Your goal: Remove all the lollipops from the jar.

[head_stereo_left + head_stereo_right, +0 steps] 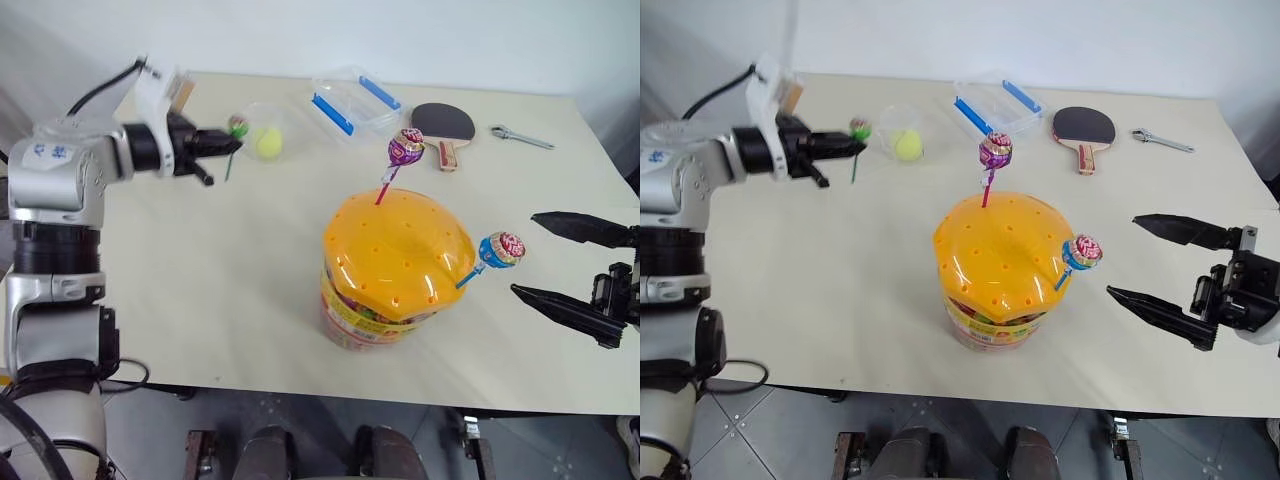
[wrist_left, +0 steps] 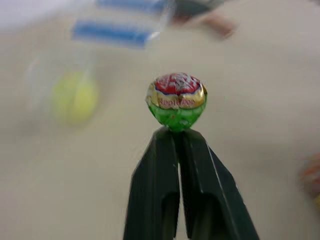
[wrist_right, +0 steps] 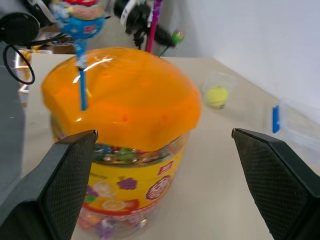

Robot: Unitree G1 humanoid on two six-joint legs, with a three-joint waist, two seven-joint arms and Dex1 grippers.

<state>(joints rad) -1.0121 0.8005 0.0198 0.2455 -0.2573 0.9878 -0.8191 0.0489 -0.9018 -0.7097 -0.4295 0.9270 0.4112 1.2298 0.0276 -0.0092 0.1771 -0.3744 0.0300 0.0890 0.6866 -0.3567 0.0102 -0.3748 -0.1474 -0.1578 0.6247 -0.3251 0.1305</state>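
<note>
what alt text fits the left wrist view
The left tool, shut, grips a green-wrapped lollipop by its stick above a beige table. Behind it, blurred, sit a yellow-green ball and a clear box with blue clips.

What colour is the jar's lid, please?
Orange, dotted with small holes; the lid shows best in the left eye view.

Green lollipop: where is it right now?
Off the jar: the green lollipop is pinched in the left claw above the table's far left, beside the yellow-green ball.

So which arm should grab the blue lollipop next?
The right. Its fingers are open beside the blue lollipop sticking out of the jar. The left fingers are shut on the green lollipop, farther away.
</note>
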